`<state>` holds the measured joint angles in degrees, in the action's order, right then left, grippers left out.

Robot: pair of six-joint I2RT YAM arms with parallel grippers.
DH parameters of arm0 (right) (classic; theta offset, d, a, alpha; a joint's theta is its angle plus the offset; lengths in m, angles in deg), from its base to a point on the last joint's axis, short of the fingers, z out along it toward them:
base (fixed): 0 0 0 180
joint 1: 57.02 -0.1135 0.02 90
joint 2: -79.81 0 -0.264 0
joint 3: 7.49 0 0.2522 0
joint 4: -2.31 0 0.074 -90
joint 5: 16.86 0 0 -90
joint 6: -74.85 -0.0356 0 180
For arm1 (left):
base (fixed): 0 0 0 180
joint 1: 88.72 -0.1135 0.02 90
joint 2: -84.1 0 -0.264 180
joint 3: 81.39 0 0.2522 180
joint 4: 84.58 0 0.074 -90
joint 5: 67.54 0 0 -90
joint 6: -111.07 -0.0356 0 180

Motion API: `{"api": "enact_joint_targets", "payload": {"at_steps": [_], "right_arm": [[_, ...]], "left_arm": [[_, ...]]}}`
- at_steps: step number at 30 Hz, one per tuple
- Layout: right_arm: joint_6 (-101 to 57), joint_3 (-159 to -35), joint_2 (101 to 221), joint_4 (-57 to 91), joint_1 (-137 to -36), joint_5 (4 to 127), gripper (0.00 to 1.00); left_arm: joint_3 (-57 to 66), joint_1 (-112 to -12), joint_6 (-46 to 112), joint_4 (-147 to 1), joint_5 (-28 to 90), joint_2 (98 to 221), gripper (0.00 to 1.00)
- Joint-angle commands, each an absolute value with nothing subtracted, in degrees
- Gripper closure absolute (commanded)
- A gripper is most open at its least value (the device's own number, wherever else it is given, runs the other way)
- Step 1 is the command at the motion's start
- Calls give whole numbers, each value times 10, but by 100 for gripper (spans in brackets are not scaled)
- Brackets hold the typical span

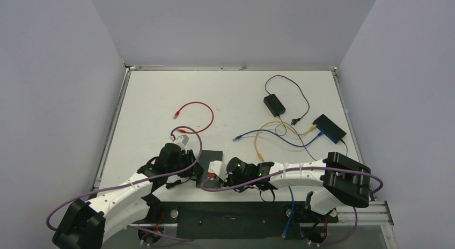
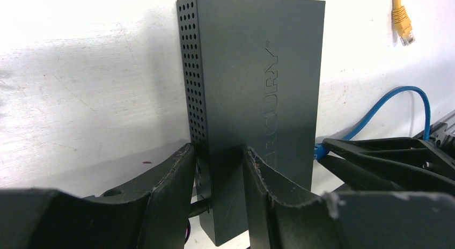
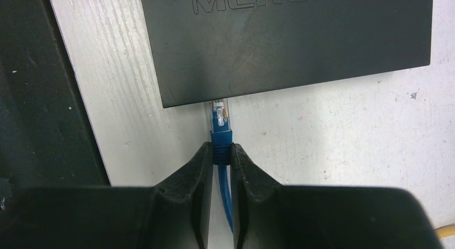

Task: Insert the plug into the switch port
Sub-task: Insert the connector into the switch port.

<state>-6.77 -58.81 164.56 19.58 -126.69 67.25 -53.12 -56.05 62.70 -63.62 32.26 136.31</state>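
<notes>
The switch (image 2: 252,99) is a flat black box with a perforated side, lying near the table's front edge (image 1: 210,162). My left gripper (image 2: 220,152) is part open around its near end, one finger on each side. My right gripper (image 3: 221,152) is shut on the blue boot of the plug (image 3: 219,120). The plug's clear tip sits right at the switch's (image 3: 290,39) lower edge, where the port is; how far in it is cannot be seen. The blue cable trails back between the fingers. In the top view the two grippers (image 1: 189,166) (image 1: 217,171) flank the switch.
A second black box (image 1: 329,127) with plugged cables lies at the right. A black power adapter (image 1: 274,104) is behind it, and a red cable (image 1: 196,112) lies mid-table. Loose yellow (image 1: 263,141) and blue cables lie between. A black plate covers the front edge.
</notes>
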Motion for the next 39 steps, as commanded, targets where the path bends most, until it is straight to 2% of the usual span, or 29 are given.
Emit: {"api": "enact_joint_targets", "payload": {"at_steps": [1,13,39], "right_arm": [[-62,-590,1623,206,-1260,693,100],[-77,-586,1607,202,-1254,704,100],[-79,-603,1647,166,-1254,665,100]], "left_arm": [[-514,-560,617,-659,340,1364,66],[-512,-560,615,-659,339,1365,66],[-515,-560,616,-655,339,1355,66]]}}
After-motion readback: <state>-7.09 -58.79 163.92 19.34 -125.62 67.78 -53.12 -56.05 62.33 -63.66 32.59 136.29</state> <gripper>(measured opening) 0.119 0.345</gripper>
